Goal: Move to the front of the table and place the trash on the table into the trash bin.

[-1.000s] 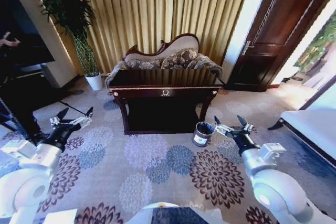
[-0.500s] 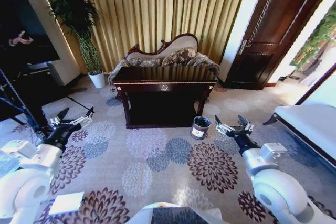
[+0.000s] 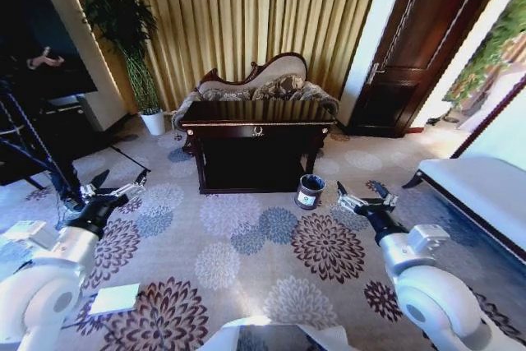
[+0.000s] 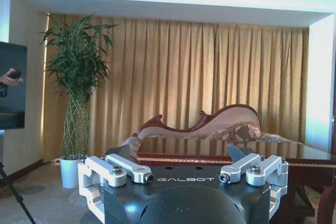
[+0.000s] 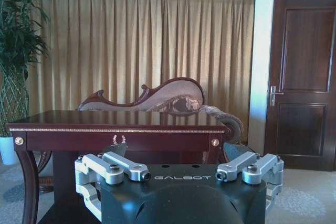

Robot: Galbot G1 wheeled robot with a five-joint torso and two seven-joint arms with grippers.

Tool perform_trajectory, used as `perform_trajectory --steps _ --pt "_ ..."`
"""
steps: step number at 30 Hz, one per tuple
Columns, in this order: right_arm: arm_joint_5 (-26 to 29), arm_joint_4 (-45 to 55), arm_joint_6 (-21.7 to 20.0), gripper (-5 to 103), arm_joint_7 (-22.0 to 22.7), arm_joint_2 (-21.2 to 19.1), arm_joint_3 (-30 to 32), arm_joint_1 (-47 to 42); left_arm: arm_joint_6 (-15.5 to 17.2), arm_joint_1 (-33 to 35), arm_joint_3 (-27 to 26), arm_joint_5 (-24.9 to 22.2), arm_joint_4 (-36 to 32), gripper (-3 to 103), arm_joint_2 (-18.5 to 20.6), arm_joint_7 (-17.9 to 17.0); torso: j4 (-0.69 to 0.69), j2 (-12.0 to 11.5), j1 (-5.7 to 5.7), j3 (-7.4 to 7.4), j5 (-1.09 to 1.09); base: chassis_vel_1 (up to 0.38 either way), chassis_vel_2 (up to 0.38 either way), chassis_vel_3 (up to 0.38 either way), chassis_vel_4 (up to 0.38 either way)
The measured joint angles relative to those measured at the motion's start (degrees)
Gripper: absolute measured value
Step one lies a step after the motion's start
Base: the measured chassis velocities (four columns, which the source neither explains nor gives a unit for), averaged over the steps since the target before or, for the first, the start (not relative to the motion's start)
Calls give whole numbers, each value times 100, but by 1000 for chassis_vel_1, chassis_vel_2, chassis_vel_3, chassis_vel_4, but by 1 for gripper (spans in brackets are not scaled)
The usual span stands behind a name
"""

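Your left gripper point(image 3: 115, 183) and right gripper point(image 3: 366, 194) are both held forward, higher than the table top. Jaws spread wide, holding nothing. The table point(image 3: 256, 130) stands well ahead, the trash bin point(image 3: 309, 191) beside it.

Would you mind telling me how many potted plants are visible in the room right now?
1. A tall bamboo-like plant in a white pot stands on the floor by the gold curtains, beyond the dark wooden table on the robot's left. Others may be hidden outside the frame.

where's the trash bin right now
In the head view the trash bin stands on the carpet by the table's front right leg, ahead of the right gripper.
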Motion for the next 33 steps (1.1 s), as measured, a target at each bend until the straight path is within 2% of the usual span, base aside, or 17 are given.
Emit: perform_trajectory --steps 13,21,33 --pt "214 0 -45 100 169 159 -64 94 -111 9 28 25 -79 100 -232 -207 0 -1 2 1 -2 2 -4 -2 3" --pt "193 0 -66 100 264 167 -69 140 -168 9 -73 101 -107 100 -269 -57 0 -1 2 1 -2 0 0 0 0" --pt "187 0 -73 100 265 162 -65 142 -171 13 -77 106 -109 100 -261 -47 0 -1 2 1 -2 0 0 0 0"
